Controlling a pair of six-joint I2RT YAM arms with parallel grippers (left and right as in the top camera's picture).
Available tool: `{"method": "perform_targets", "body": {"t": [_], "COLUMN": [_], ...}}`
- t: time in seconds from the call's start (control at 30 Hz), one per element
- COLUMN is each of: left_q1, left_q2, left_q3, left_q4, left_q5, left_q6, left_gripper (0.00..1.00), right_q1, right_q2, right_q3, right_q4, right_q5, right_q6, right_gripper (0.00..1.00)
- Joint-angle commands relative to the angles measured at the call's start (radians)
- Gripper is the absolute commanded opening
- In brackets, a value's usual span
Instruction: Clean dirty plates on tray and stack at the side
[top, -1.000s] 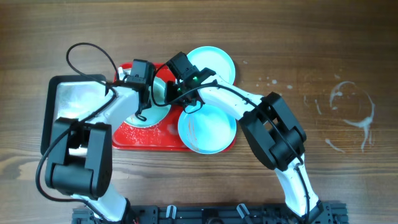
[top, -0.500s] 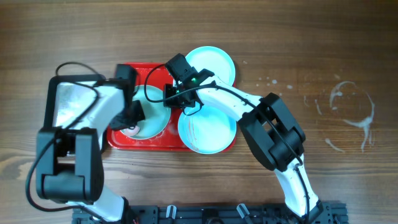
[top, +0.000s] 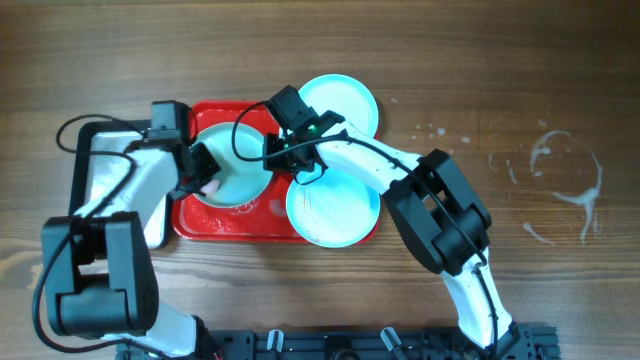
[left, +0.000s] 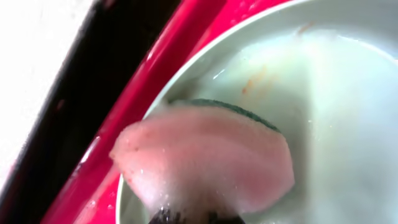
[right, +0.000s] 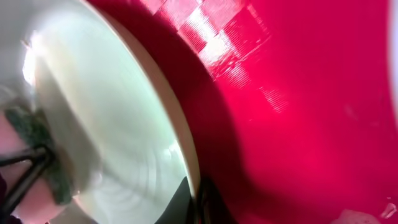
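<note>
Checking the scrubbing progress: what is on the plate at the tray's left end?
A pink sponge with a green scouring layer sits on the plate, faint orange smears beside it. Whatever lies under the sponge is covered.

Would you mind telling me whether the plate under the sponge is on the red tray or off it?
On it. Overhead, the plate sits inside the tray rim, the sponge against its left side.

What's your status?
Left gripper shut on pink-green sponge, pressed into pale mint round plastic plate. Right gripper pinching its rim over glossy red tray. Nothing blocking.
</note>
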Motion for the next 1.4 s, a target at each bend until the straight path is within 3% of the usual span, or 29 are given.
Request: {"method": "perform_targets", "body": {"t": [0.0,0.17,0.27,0.43,0.57,0.7,0.77,0.9,1.2,1.37], "left_q1": [-0.092,-0.106,-0.106,-0.106,-0.084,-0.063,-0.045,0.003,0.001,-0.023], "left_q2": [0.096,0.096,0.096,0.096,0.096,0.096,0.096,0.095,0.095,0.095], "left_q3": [-0.117,-0.119,-0.119,-0.115,-0.109,-0.109,-0.109,-0.107,-0.002,0.002], "left_q4": [0.061,0.061,0.061,0.008,-0.042,-0.043,-0.04,-0.037,0.004,0.046], "left_q5": [-0.095,-0.112,-0.031,0.211,0.535,0.65,0.613,0.319,-0.281,-0.384], "left_q6": [-0.12,-0.189,-0.17,0.01,0.212,0.249,0.243,0.082,-0.046,-0.046], "left_gripper": [0.04,0.04,0.04,0.04,0.04,0.04,0.04,0.04,0.04,0.04], "right_q1": [-0.003,0.027,0.048,0.048,0.048,0.048,0.048,0.048,0.048,0.048], "right_q2": [0.042,0.043,0.043,0.043,0.043,0.043,0.043,0.043,0.043,0.043], "right_q3": [-0.017,-0.017,-0.017,-0.017,-0.017,-0.017,-0.017,-0.017,-0.017,-0.017], "right_q4": [-0.009,-0.036,-0.038,-0.04,-0.04,-0.04,-0.04,-0.04,-0.04,-0.04], "right_q5": [0.022,0.027,0.062,0.063,0.06,0.06,0.056,0.056,0.056,0.056], "right_q6": [0.014,0.017,0.043,0.043,0.043,0.041,0.039,0.039,0.039,0.038], "right_gripper": [0.04,0.04,0.04,0.04,0.04,0.04,0.04,0.04,0.04,0.04]}}
